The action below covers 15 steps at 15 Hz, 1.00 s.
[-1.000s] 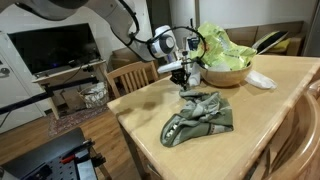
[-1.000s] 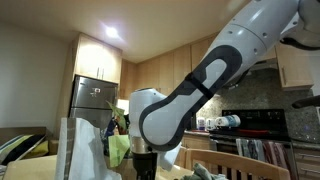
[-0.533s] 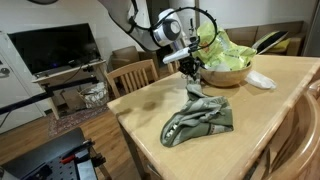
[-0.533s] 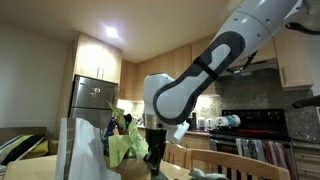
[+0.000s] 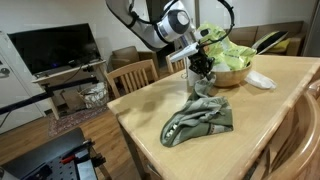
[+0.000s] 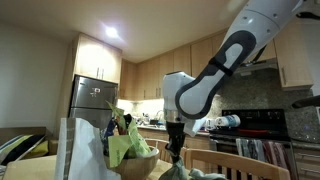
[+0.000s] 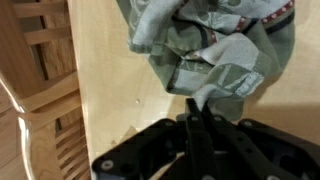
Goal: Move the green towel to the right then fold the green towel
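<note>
The pincer (image 5: 203, 72), closed on a corner of the green towel (image 5: 200, 120), holds it raised above the tabletop (image 5: 150, 105), the rest lying crumpled.

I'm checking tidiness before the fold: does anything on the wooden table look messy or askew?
Yes. The olive-green patterned towel lies bunched and wrinkled on the light wooden table, not flat, with one corner held up by the shut black gripper. Nothing looks spilled or damaged.
</note>
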Tool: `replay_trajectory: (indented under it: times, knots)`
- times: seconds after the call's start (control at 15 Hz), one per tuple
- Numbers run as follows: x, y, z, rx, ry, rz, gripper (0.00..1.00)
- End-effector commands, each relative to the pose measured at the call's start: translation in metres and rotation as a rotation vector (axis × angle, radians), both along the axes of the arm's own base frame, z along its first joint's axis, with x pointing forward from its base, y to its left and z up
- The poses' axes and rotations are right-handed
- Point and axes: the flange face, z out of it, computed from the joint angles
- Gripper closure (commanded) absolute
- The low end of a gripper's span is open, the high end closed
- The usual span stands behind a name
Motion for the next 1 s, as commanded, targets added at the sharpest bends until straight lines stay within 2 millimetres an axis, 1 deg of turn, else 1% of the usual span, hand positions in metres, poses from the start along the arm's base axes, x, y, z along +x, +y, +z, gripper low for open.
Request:
replay_trajectory:
  times: [0.0,0.2,0.4,0.47,0.6,0.8,0.87,0.93]
  knots:
    - [-0.032,-0.022,0.01,-0.042,-0.011,-0.055,0.99]
    - [-0.054,-0.039,0.004,-0.084,0.025,-0.078,0.99]
    - [-0.071,-0.046,-0.009,-0.099,0.082,-0.085,0.99]
    - [-0.054,-0.047,-0.013,-0.09,0.068,-0.078,0.96]
    - [-0.062,-0.048,-0.019,-0.09,0.087,-0.078,0.96]
    - [-0.063,-0.047,-0.02,-0.09,0.089,-0.078,0.96]
    - [-0.062,-0.046,-0.018,-0.099,0.083,-0.081,0.99]
    - [-0.063,-0.047,-0.018,-0.107,0.089,-0.078,0.99]
